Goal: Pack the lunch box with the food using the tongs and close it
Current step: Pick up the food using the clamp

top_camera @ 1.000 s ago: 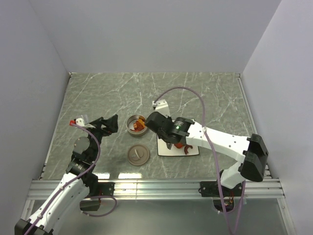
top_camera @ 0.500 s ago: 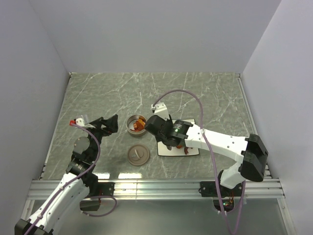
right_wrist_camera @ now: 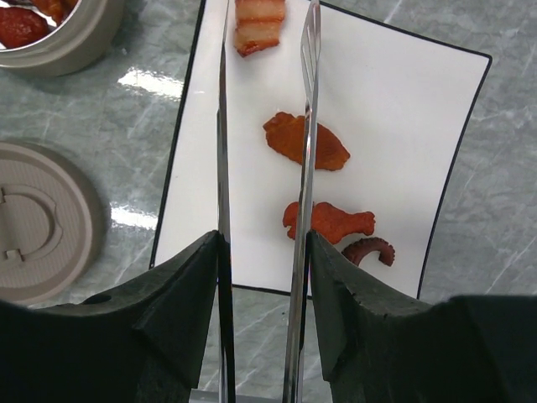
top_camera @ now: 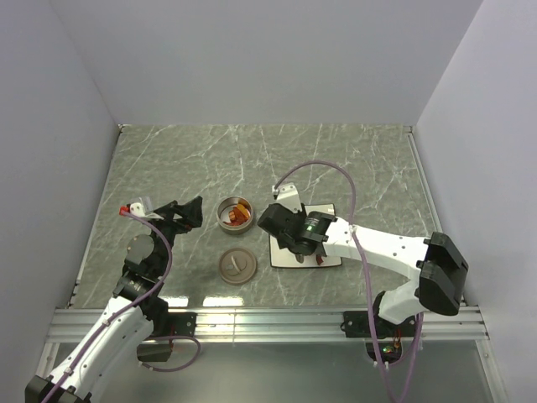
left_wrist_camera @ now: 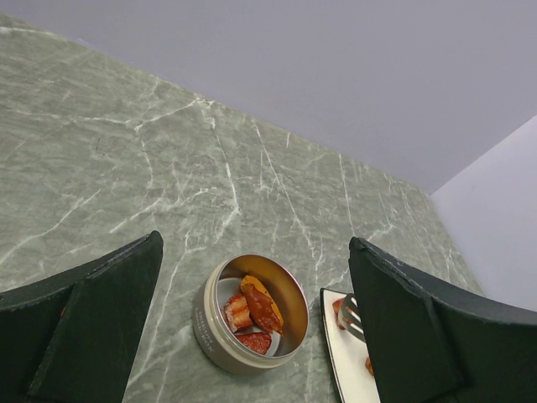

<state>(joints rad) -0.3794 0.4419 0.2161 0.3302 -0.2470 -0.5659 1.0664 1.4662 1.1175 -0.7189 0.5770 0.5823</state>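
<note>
Grey-green marble table (top_camera: 352, 159) carries one open lunch box (left_wrist_camera: 211, 329) at nine o'clock of one white plate (right_wrist_camera: 394, 126), with its one lid (top_camera: 237, 265) at six o'clock of the tin. The left wrist view shows the three food pieces (left_wrist_camera: 256, 306) inside. Only the right wrist view shows four more on the plate. Over the plate the right gripper (right_wrist_camera: 264, 252) clamps the one tongs (right_wrist_camera: 307, 126), whose arms are parted and empty. The left gripper (left_wrist_camera: 256, 243) gapes wide.

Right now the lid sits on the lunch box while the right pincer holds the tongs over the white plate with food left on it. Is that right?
No. The lid lies on the table beside the open lunch box, as the top external view shows. The right pincer holds the tongs over the white plate, food left on it.
</note>
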